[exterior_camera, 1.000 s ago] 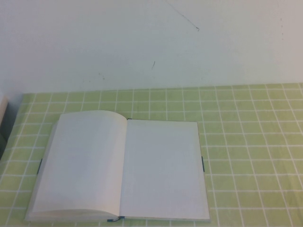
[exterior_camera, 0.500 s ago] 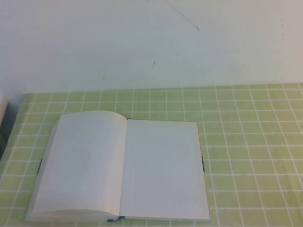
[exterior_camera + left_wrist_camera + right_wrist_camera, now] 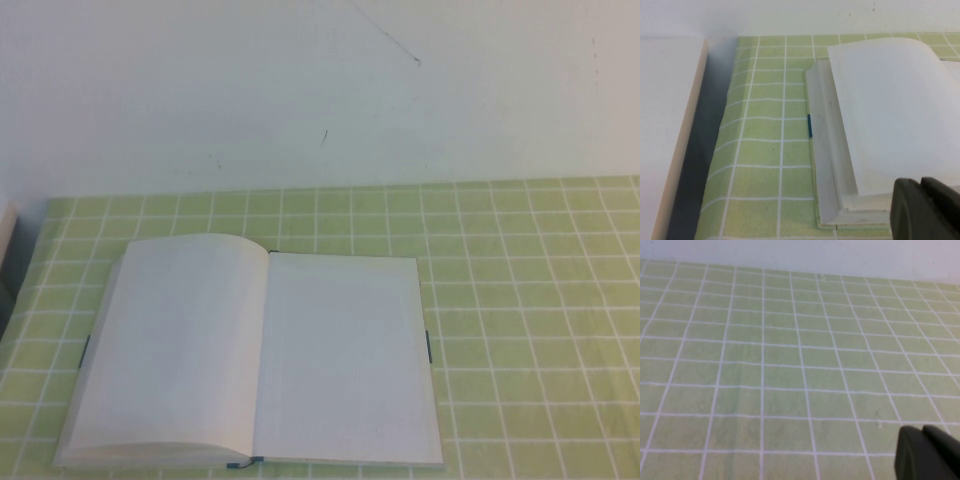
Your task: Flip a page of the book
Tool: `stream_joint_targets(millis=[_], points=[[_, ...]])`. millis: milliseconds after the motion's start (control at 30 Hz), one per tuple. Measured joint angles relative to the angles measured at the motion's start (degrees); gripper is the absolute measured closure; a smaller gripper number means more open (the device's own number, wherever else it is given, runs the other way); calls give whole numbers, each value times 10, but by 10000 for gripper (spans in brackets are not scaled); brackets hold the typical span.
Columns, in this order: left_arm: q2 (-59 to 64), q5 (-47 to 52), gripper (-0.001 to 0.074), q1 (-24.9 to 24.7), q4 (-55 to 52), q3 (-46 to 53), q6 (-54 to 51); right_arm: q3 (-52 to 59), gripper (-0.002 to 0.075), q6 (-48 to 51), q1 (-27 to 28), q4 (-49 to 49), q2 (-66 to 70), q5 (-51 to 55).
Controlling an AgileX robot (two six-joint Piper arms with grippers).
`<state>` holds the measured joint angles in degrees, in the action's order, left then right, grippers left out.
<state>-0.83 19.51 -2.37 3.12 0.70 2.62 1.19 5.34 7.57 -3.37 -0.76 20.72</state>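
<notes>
A: Green checked cloth [image 3: 520, 300] covers the table; the book [image 3: 260, 350] lies open at near left, spine running near to far.

B: Which arm is closer?

A: Likely the left. Its wrist view shows the left gripper [image 3: 926, 209] just beside the book's near-left corner, fingers pressed together, holding nothing.

B: And the right gripper [image 3: 927, 452]?

A: Shut and empty, over bare cloth. The high view shows neither gripper, only the page [image 3: 345, 355] lying flat.
</notes>
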Motion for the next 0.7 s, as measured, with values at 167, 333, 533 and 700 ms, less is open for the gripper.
stream_joint_targets(millis=[167, 333, 533, 700], points=[[0, 0, 738, 0, 0, 0, 0, 0, 728, 0, -46, 0, 0, 0], [0, 0, 738, 0, 0, 0, 0, 0, 728, -10, -45, 0, 0, 1], [0, 0, 738, 0, 0, 0, 0, 0, 728, -14, -45, 0, 0, 1], [0, 0, 738, 0, 0, 0, 0, 0, 728, -14, -45, 0, 0, 1]])
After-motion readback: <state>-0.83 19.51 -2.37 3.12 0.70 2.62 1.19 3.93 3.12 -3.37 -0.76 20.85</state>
